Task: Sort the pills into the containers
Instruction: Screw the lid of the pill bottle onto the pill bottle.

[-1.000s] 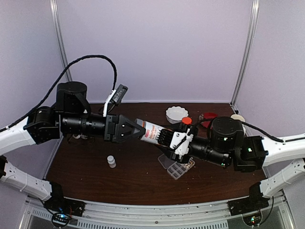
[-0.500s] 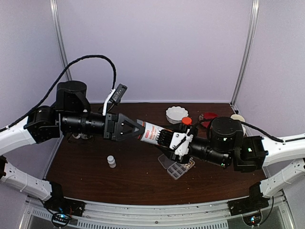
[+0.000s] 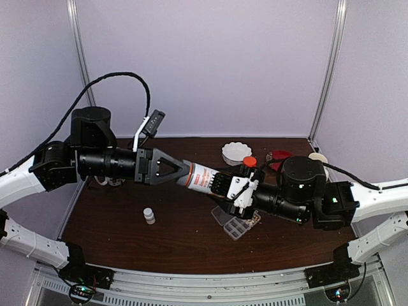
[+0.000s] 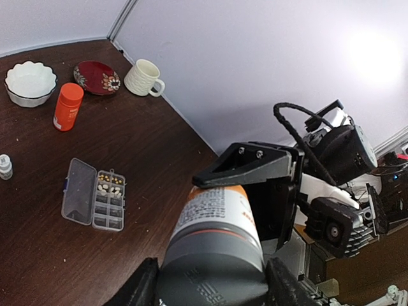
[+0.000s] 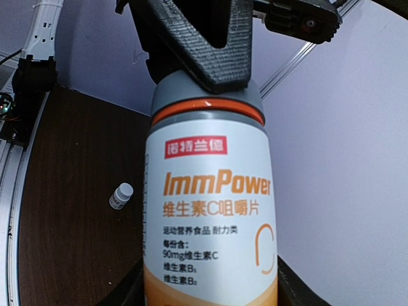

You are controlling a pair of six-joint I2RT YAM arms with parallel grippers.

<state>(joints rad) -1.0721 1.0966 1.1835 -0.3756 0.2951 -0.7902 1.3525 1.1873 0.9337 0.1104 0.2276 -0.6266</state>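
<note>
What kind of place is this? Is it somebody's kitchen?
Most likely a robot testing booth, not a kitchen. Pale wall panels enclose one brown table, a left arm and a right arm are fixed at its near edge, and a pill box, orange bottle and bowl sit out like props.

White-shelled left arm (image 3: 16,182) and right arm (image 3: 382,194), jointed in black cylindrical housings. A black cable (image 3: 108,79) loops from the left; small green lights dot the right. The left hand (image 3: 183,173) is angular black plastic; the right hand (image 3: 218,183) adds white fittings.
</note>
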